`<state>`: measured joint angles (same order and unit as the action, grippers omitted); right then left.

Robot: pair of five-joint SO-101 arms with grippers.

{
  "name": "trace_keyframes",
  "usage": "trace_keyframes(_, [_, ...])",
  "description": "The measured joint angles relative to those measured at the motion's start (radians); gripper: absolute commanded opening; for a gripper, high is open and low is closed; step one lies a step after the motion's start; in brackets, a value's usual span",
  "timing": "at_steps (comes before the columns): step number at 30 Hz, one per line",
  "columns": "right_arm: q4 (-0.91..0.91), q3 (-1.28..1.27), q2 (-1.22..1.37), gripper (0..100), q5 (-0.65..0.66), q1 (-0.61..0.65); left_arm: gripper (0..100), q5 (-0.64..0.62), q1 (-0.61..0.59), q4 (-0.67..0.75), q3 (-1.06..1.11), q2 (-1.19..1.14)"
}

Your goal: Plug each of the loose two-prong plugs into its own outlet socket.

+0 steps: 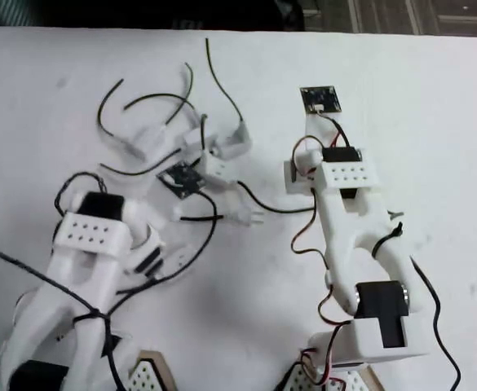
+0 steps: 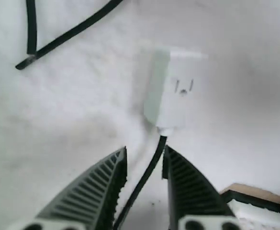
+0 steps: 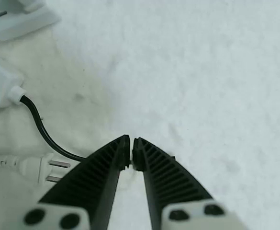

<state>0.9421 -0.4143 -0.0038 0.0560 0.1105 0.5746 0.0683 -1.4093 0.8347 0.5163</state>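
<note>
Close in, L gripper (image 2: 144, 152) jaws slightly apart w/ black cable (image 2: 138, 184) running between them; white outlet socket (image 2: 175, 91) just beyond. R gripper (image 3: 131, 152) jaws clenched on a socket's black cable; two-prong plug (image 3: 37, 167) lies beside it on table (image 3: 202, 72), unplugged.

My fingers (image 2: 106, 187) stand parted, low over the white counter (image 2: 58, 124). Between them a black cord (image 2: 147, 175) runs up to a white socket block (image 2: 175, 91), slots facing me. A second black cord (image 2: 68, 33) lies beyond.
</note>
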Motion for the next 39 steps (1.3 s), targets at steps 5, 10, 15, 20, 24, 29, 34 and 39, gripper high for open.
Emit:
trace_keyframes(5, [0.000,0.000,0.000,2.1,0.000,0.000,25,-0.064,0.000,0.083,0.043,0.000])
trace_keyframes(10, [0.000,0.000,0.000,2.1,0.000,0.000,24,-0.083,0.014,0.107,0.043,0.003])
trace_keyframes(15, [0.000,0.000,0.000,2.1,0.000,0.000,21,-0.112,-0.025,0.193,0.043,0.003])
trace_keyframes(20, [0.000,0.000,0.000,2.1,0.000,0.011,20,-0.072,-0.123,0.276,0.041,0.003])
trace_keyframes(24, [0.000,0.000,0.000,2.1,0.000,0.009,20,-0.031,-0.152,0.302,0.040,-0.037])
trace_keyframes(29, [0.000,0.000,0.000,2.1,0.000,0.011,20,-0.021,-0.157,0.396,0.014,-0.227])
trace_keyframes(34, [0.000,0.000,0.000,2.1,0.000,0.009,20,-0.021,-0.157,0.344,-0.117,-0.420])
trace_keyframes(39, [0.000,0.000,0.000,2.1,0.000,0.003,20,-0.098,-0.043,0.215,-0.153,-0.428])
